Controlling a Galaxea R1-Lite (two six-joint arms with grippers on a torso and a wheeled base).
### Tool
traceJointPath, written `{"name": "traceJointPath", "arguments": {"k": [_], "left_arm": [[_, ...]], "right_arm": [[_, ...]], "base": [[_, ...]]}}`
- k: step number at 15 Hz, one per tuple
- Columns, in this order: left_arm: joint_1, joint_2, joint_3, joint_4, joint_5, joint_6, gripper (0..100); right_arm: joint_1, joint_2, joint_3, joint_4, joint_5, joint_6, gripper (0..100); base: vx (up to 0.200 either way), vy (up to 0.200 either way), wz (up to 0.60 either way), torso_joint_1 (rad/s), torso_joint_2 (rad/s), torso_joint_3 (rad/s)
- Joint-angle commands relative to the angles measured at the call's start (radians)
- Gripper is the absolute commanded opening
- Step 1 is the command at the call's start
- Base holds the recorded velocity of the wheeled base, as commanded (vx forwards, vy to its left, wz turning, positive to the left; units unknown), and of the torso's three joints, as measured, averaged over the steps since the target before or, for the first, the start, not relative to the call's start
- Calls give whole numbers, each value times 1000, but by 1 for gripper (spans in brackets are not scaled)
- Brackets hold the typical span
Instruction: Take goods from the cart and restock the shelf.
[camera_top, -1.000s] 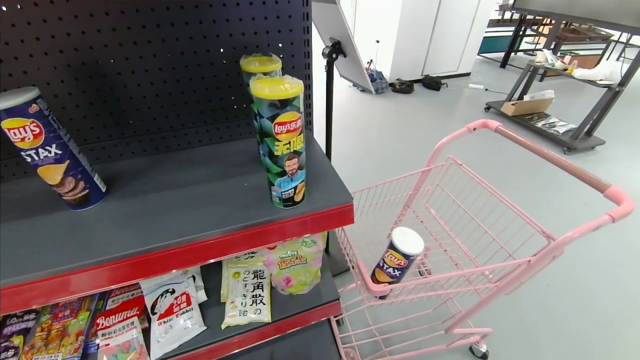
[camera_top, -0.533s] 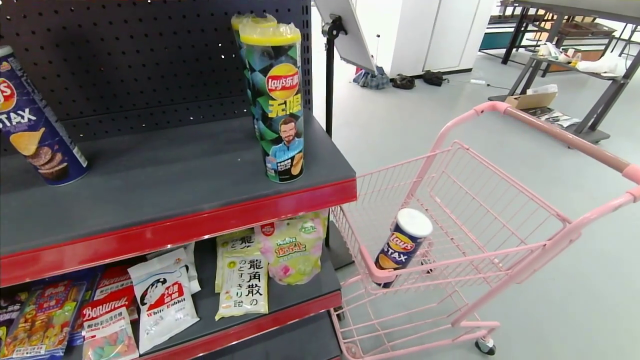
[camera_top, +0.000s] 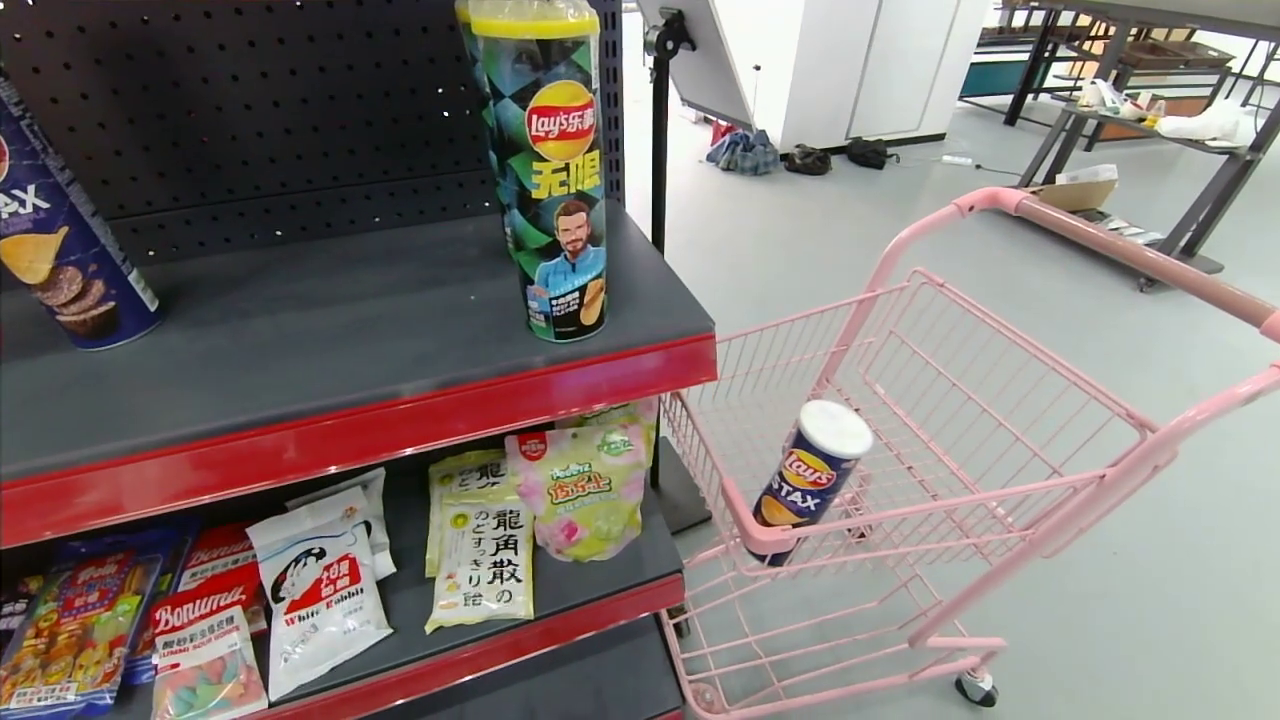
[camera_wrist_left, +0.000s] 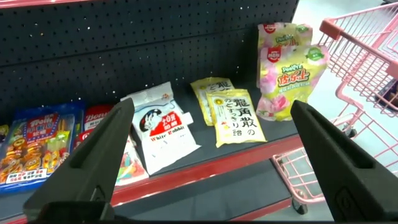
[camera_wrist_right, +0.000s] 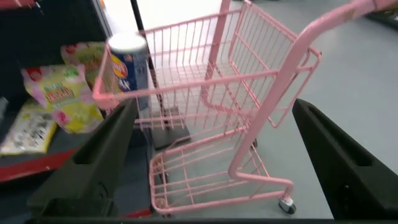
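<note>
Blue chip can (camera_top: 810, 470) leaned in pink cart's (camera_top: 1120, 255) corner nearest the shelf (camera_top: 330, 330), not yet picked. Step prob pre-grasp. R gripper (camera_wrist_right: 214, 168) wide open, empty, facing cart; L gripper (camera_wrist_left: 211, 168) wide open too. Next: R needs to close round can body. Shelf had room beside green can (camera_top: 555, 180). Grey floor (camera_top: 800, 240), tables (camera_top: 1130, 128) behind.

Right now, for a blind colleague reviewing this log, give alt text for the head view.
A dark blue chip can with a white lid leans inside a pink wire shopping cart beside a grey, red-edged shelf. On the shelf stand a tall green yellow-lidded can and another dark blue can; snack bags lie on the shelf below.
</note>
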Motion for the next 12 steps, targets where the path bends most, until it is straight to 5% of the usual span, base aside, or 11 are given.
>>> {"name": "traceJointPath", "arguments": {"k": [1, 3, 4, 7, 12], "left_arm": [[0, 1, 0, 0, 0, 0, 100], [0, 1, 0, 0, 0, 0, 100], [0, 1, 0, 0, 0, 0, 100], [0, 1, 0, 0, 0, 0, 100], [0, 1, 0, 0, 0, 0, 100]], "right_arm": [[37, 572, -463, 13, 54, 161, 100], [102, 670, -450, -47, 108, 67, 100], [200, 925, -378, -300, 114, 78, 100], [258, 1264, -274, -633, 154, 124, 100], [299, 1554, -305, -791, 200, 148, 100]], "base": [[0, 0, 0, 0, 0, 0], [0, 0, 0, 0, 0, 0], [0, 0, 0, 0, 0, 0], [0, 0, 0, 0, 0, 0], [0, 0, 0, 0, 0, 0]]}}
